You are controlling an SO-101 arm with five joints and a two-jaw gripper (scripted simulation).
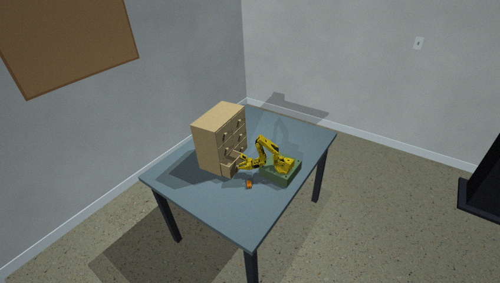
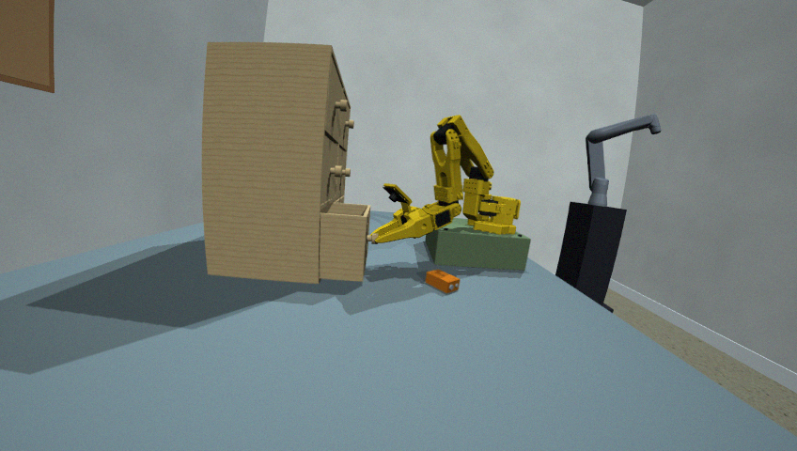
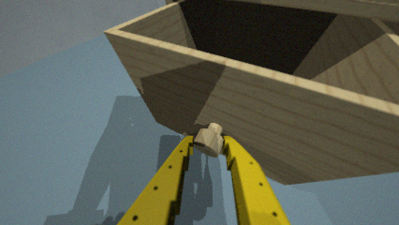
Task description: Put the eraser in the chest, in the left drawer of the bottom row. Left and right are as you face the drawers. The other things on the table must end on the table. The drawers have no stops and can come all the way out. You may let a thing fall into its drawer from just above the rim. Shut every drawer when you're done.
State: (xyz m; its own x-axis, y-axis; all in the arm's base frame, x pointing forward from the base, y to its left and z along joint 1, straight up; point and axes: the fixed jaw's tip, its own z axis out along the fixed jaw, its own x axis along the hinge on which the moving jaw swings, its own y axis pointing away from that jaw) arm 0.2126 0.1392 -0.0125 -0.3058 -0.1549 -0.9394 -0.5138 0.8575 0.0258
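Perhaps a lab or workshop: a yellow arm (image 1: 261, 150) (image 2: 447, 184) is mounted on a surface (image 1: 224, 213) (image 2: 391, 363), a grey arm (image 2: 620, 129) stands on a black pedestal (image 2: 592, 251) (image 1: 486, 189), and the floor (image 1: 385, 217) (image 2: 687, 346) is speckled.

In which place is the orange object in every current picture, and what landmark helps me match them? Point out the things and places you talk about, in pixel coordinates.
Top: orange object (image 1: 249, 184) (image 2: 442, 281) just below centre.
Exterior: right of centre, low.
Wrist: not in it.
Shared landmark: the pulled-out drawer (image 1: 229, 171) (image 2: 342, 245) (image 3: 262, 108).
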